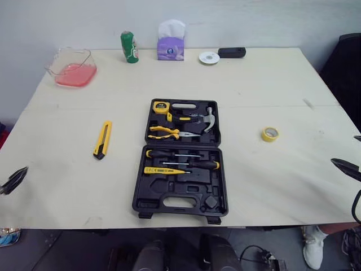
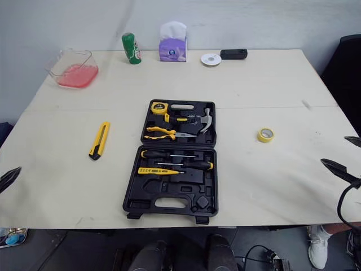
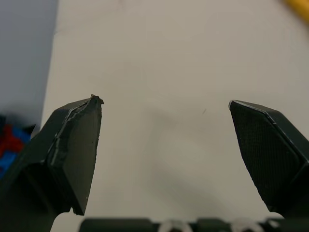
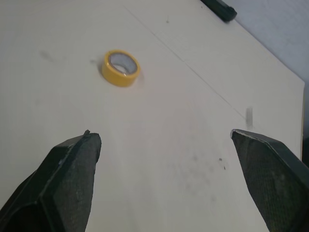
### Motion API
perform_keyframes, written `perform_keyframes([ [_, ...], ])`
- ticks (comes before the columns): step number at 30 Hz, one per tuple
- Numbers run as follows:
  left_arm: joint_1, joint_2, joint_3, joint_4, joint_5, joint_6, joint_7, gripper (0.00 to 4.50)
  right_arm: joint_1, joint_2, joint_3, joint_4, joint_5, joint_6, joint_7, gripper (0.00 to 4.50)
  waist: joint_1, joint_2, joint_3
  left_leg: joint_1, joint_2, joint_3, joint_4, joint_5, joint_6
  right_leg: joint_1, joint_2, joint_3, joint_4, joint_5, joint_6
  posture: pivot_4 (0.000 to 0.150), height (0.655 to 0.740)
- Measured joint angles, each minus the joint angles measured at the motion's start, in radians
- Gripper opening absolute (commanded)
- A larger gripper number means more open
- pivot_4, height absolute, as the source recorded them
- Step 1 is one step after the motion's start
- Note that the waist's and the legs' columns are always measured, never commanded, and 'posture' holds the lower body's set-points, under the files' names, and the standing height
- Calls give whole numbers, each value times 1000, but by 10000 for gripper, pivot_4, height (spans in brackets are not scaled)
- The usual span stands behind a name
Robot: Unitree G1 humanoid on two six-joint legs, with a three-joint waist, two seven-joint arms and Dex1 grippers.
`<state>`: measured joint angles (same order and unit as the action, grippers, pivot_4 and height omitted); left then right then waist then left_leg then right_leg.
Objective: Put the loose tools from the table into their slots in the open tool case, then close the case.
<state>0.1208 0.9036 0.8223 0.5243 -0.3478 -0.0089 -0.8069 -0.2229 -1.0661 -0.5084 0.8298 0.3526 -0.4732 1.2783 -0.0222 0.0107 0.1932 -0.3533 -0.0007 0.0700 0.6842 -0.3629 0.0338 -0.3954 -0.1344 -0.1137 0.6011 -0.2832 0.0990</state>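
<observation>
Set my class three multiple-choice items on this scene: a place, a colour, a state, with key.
1. Where is the utility knife? A. inside the tool case B. on the table, left of the case C. on the tape roll
2. What colour is the tape roll? A. red B. yellow C. blue
3. How is the tool case? A. shut B. standing on edge C. lying open
Key: 1 B, it lies on bare table beside the case; 2 B, the ring is yellow; 3 C, both halves lie flat.
</observation>
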Motion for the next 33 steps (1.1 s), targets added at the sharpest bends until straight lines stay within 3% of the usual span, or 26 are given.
perform_keyframes([
  [8, 46, -29, 23, -50, -30, -17, 20, 44274, -26, 15, 32, 1, -13, -30, -7, 45000, -6, 0, 0, 0, 0, 0, -1, -2, -5, 0, -1, 0, 0, 0, 0, 1500, 7400],
  [14, 46, -105, -26, -313, -91, 129, 79, 44274, -86, 148, 82, -151, 50, 62, 7, 45000, -6, 0, 0, 1, 0, 0, -1, 0, -4, 0, -1, 0, 2, 0, 0, 1500, 7400],
  [20, -8, -86, -67, -627, -206, 605, 280, 44274, -121, 243, 119, -384, 155, 216, 14, 45000, -1, 0, 0, 0, 0, -1, -1, 1, -1, 1, 0, 0, 6, 0, 0, 1500, 7400],
  [24, -187, -71, -128, -784, -305, 930, 451, 44274, -118, 309, 186, -575, 212, 313, 9, 45000, 16, -1, 0, 0, -1, -2, 0, 2, -1, 1, 0, 0, 6, 0, 0, 1500, 7400],
  [30, -441, -102, -273, -832, -340, 1308, 644, 44274, -118, 369, 252, -770, 265, 430, -20, 45000, 24, -1, 0, 0, -2, -3, 0, 4, -2, 0, 3, 0, 7, 0, 0, 1500, 7400],
  [33, -543, -146, -348, -791, -311, 1394, 697, 44274, -115, 375, 276, -813, 277, 464, -8, 45000, 25, -2, 0, 0, -2, -2, 0, 5, -2, 1, 4, 0, 7, 0, 0, 1500, 7400],
])
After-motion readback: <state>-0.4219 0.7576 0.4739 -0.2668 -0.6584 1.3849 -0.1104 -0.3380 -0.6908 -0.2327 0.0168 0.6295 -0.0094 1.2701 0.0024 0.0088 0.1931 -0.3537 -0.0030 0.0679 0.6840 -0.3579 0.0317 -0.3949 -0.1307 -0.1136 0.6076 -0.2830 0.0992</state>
